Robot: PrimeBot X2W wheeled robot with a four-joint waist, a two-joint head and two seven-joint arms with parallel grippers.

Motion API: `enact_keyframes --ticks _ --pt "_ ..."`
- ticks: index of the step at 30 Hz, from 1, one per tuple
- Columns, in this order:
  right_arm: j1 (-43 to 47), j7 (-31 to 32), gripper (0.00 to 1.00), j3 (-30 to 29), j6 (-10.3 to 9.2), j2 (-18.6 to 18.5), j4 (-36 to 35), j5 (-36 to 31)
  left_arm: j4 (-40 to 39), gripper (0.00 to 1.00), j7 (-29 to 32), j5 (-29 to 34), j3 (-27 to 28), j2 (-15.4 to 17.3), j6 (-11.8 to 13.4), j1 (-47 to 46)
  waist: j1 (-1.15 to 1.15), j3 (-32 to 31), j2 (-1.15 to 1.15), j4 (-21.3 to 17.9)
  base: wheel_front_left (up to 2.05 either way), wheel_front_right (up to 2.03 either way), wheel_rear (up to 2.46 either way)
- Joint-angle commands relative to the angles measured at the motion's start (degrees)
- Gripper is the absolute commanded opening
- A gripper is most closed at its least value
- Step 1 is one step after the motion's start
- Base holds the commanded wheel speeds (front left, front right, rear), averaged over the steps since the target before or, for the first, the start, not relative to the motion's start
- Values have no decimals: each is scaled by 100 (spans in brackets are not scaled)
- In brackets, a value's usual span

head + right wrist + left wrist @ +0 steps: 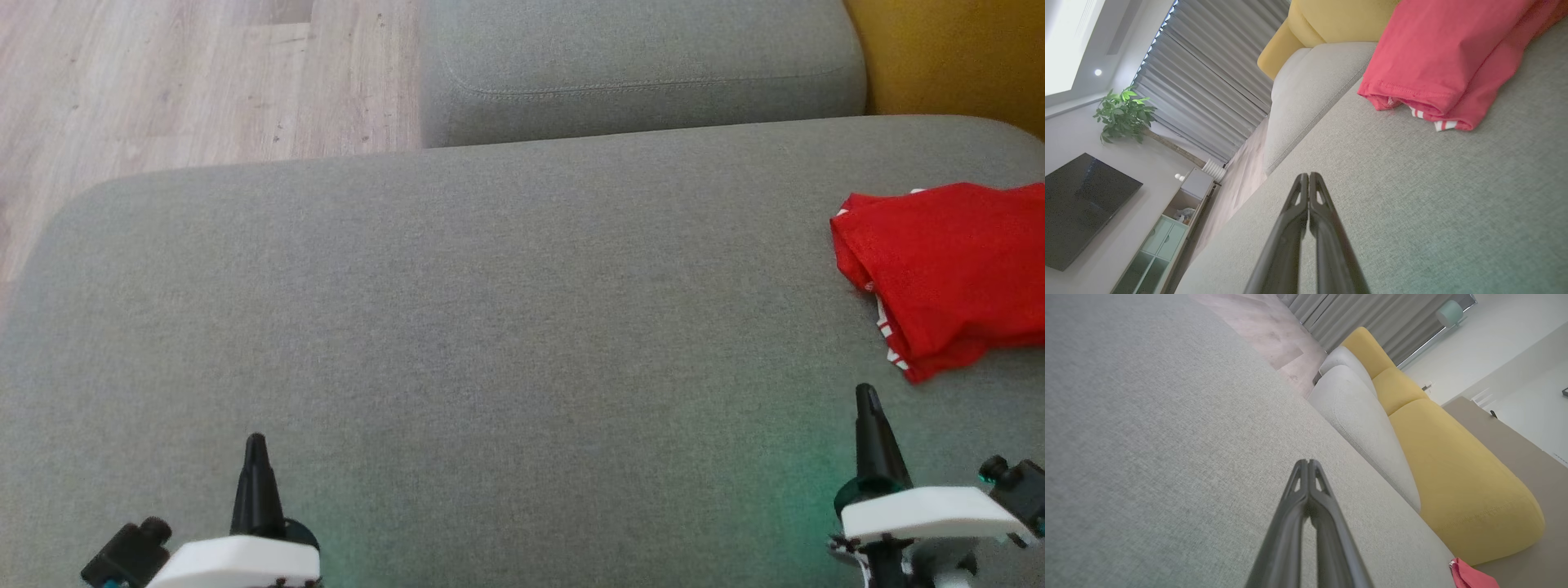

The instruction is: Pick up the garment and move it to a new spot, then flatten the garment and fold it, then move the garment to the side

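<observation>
Left gripper [255, 447] and right gripper [867, 400] rest pinched closed and empty; I judge my work done, since the garment [939, 273] lies folded just ahead-right of the latter, set aside.

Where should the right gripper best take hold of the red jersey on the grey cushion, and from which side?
Probably the near corner of the red jersey, where the striped trim peeks out under the fold. The layers there form a thick edge facing the right gripper, so come from the near side, low over the grey cushion. Its shut jaws must open first.
</observation>
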Motion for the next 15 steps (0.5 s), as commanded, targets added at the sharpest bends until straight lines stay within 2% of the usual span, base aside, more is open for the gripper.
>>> enact_keyframes --ticks 1,15 --pt "-340 53 0 17 -2 -106 -161 212 -133 0 43 -187 187 79 -62 -296 0 0 0 0 0 0 0" --pt "-483 278 0 -114 -2 -115 -130 1212 -38 0 270 -1122 392 83 -185 -471 0 3 0 -4 0 0 0"
